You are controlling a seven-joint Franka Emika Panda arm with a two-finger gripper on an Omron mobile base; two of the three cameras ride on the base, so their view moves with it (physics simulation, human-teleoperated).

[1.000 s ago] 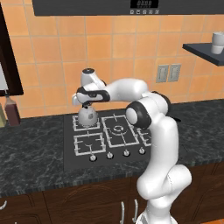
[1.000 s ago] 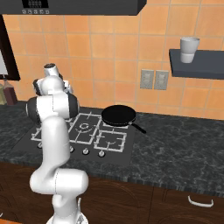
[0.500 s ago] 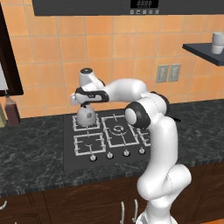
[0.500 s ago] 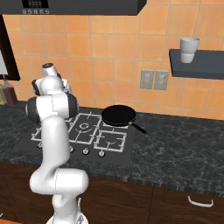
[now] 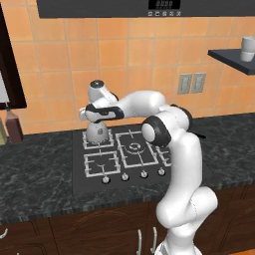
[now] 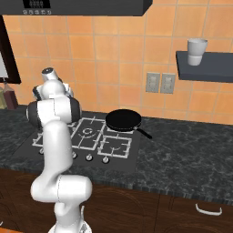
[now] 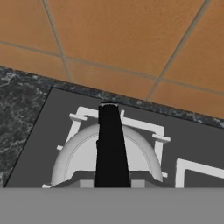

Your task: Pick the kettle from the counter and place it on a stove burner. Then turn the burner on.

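Slowly, it seemed, the gripper (image 5: pixel 98 121) had carried the kettle (image 5: pixel 97 132) a shade lower over the last second, and little else had shifted. It hung just left of centre in the left base view, clenched on the kettle's dark handle (image 7: pixel 110 144), with the silvery dome right over the back-left stove burner (image 5: pixel 98 140). Whether the base already touched the grate I could not tell. In the hand view the white grate bars framed the dome on all sides, so to my eye the placing was nearly finished; letting go and turning a knob (image 5: pixel 105 179) at the front of the hob would come after.

Around it, the dark veined counter (image 5: pixel 35 169) ran across the middle of both base views, a black pan (image 6: pixel 123 120) sat on a back burner at the centre of the right base view, a brown bottle (image 5: pixel 13 126) stood at the far left, and a white cup (image 6: pixel 197 50) rested on the shelf (image 6: pixel 205 72) at upper right.
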